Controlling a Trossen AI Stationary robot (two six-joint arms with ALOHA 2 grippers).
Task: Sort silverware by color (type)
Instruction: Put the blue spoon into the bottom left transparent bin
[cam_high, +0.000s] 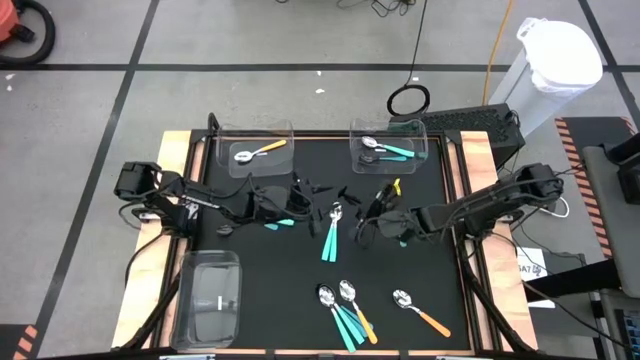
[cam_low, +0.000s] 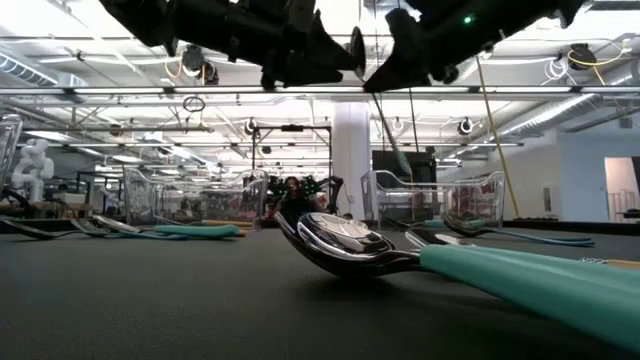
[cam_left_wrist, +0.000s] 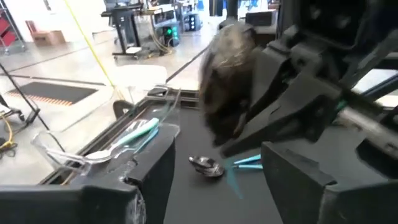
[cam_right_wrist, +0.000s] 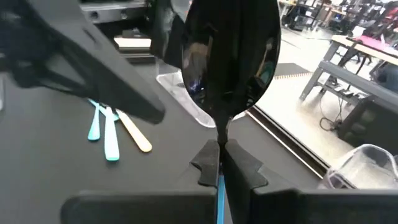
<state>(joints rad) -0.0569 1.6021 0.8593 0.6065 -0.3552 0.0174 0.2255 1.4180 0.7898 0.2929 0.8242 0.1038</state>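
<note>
My right gripper (cam_right_wrist: 221, 158) hangs above the middle of the table (cam_high: 365, 215), shut on a spoon with a shiny bowl (cam_right_wrist: 230, 56) and a light blue handle. My left gripper (cam_left_wrist: 217, 180) faces it from the table's left (cam_high: 305, 200). It is open, its fingers wide apart and touching nothing. The held spoon's bowl (cam_left_wrist: 230, 68) shows ahead of it. Below the two grippers a teal spoon (cam_high: 332, 235) lies flat on the black mat. My right gripper pinches the spoon's neck (cam_right_wrist: 219, 134), just behind the bowl, between its two fingertips. The fingers lie across the upright spoon, roughly level, pointing toward the table's left. The bowl sticks up above the fingertips and the blue handle (cam_right_wrist: 219, 186) hangs down below them. The spoon is clear of the table.
A clear bin (cam_high: 255, 150) at the far left holds an orange spoon. The bin (cam_high: 390, 148) at the far right holds teal spoons. A third bin (cam_high: 208, 300) stands near left. More spoons (cam_high: 345, 310) and an orange one (cam_high: 420, 312) lie near the front edge.
</note>
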